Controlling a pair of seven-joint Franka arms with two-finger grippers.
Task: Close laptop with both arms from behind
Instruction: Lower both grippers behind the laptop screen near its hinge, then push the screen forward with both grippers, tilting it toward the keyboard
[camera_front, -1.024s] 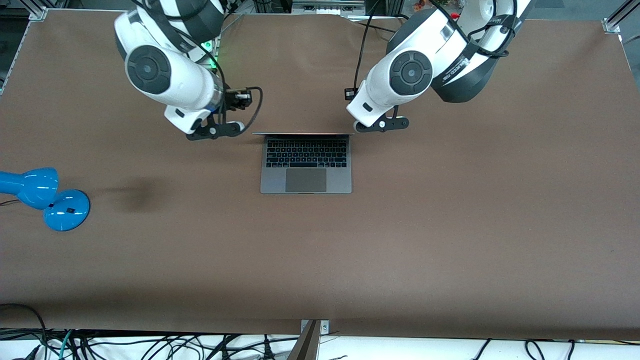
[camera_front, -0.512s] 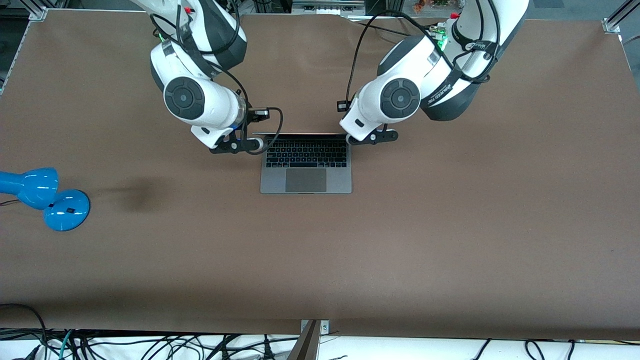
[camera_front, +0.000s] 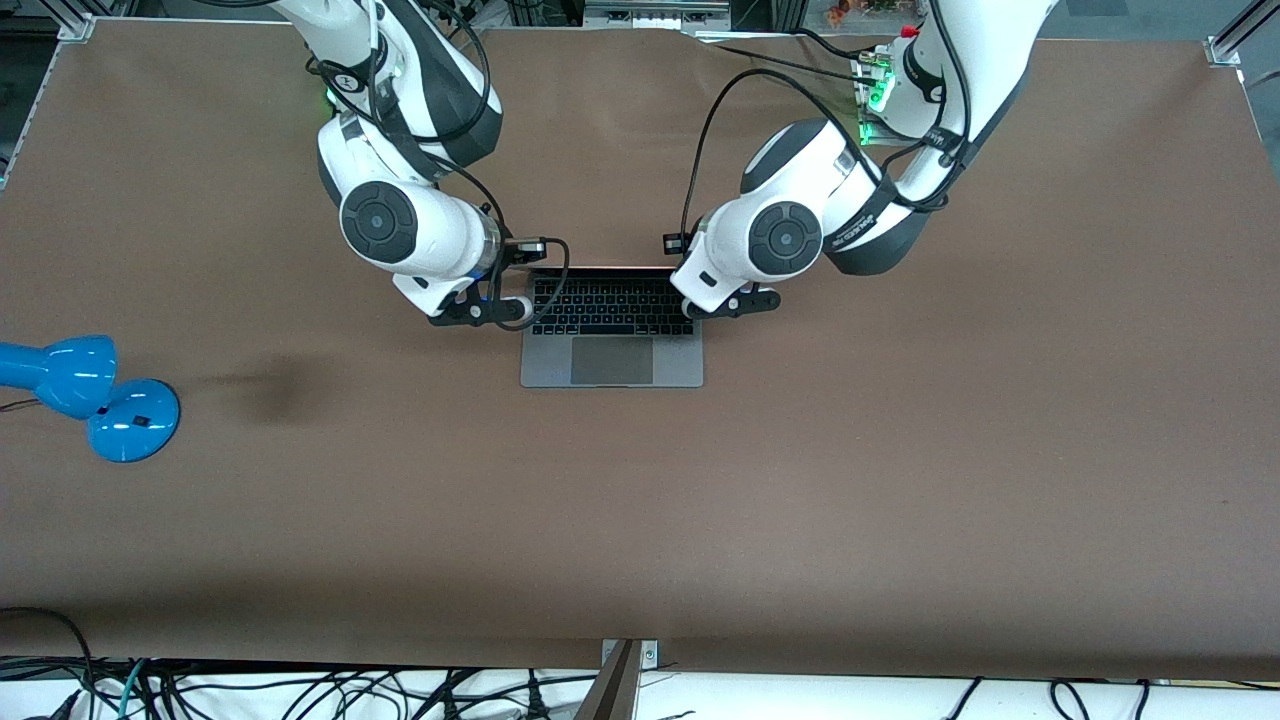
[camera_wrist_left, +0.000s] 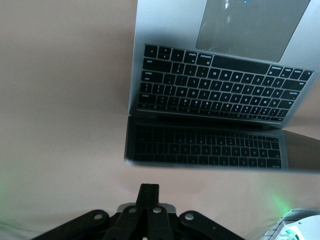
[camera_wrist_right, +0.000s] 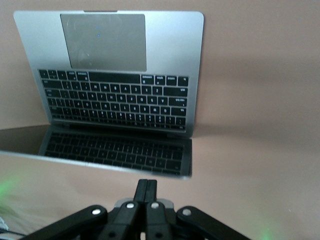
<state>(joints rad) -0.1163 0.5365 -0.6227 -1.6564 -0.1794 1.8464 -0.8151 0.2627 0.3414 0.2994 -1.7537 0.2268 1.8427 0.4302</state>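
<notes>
Laptop (camera_front: 611, 350) lid edge-on under both claws.

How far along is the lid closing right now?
Done: both arms are in place at the laptop's screen edge, the left gripper over the corner toward the left arm's end, the right gripper over the other corner, both with fingers shut. In hand: the lid still stands open behind the keyboard, which mirrors in the screen. Left: the lid is not yet down flat; keyboard and trackpad still show.
</notes>
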